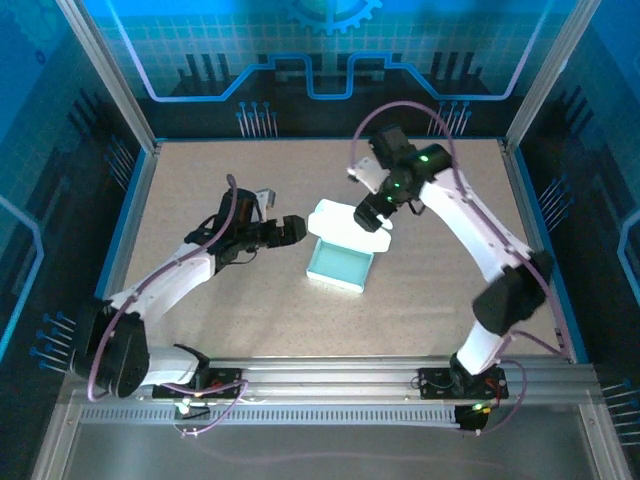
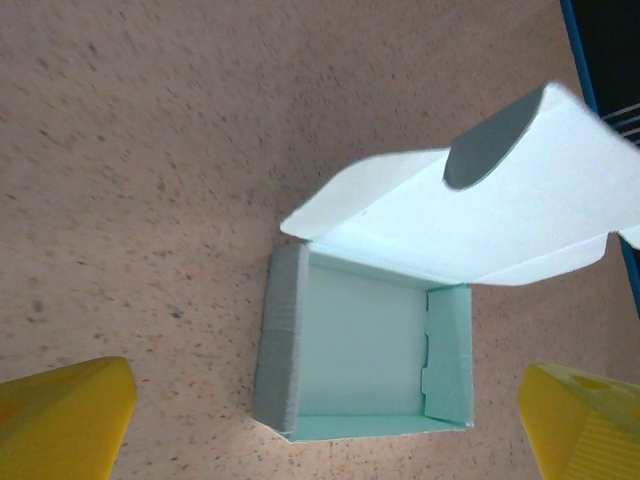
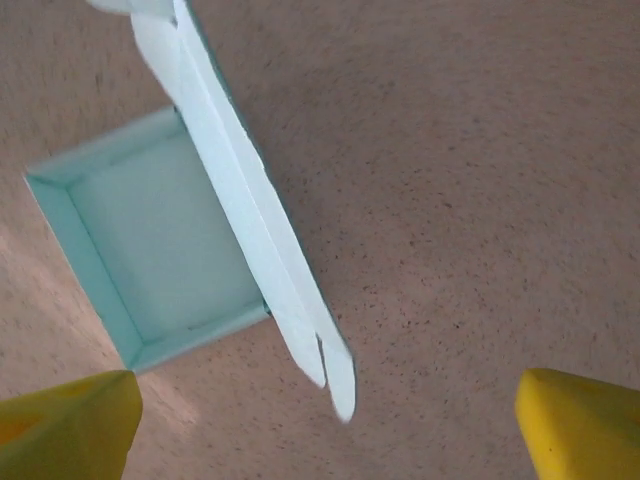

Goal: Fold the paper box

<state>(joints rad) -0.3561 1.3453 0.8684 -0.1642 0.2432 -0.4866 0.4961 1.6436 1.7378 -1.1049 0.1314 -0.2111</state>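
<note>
Beside the paper box (image 1: pixel 340 262), on its left, the left gripper (image 1: pixel 290 230) hovers with its jaws spread wide and nothing between them. Its yellow fingertips (image 2: pixel 60 425) frame the box from well above the table (image 1: pixel 200 180). Over the box's far right corner hangs the right gripper (image 1: pixel 375 218), also wide apart and pinching nothing. From its wrist view the lid (image 3: pixel 250 230) shows edge-on, standing up from the far wall and clear of both pads.

The box sits near the table's middle with its tray (image 2: pixel 360 340) already squared up: four walls stand, and the inner side wall shows its locking tabs seated. What remains, as I judge it, is closing the lid. To do that cleanly, the left gripper should steady the tray's left wall so the light card does not skid. The right gripper should press the lid down from close to the hinge rather than from its free edge, which would only bow. The rounded side ears and the tuck flap (image 2: pixel 500 150) need to go inside the walls, not ride over them. A slow sweep toward the near wall suits best.

The tray holds nothing; its pale floor is bare in both wrist views.
</note>
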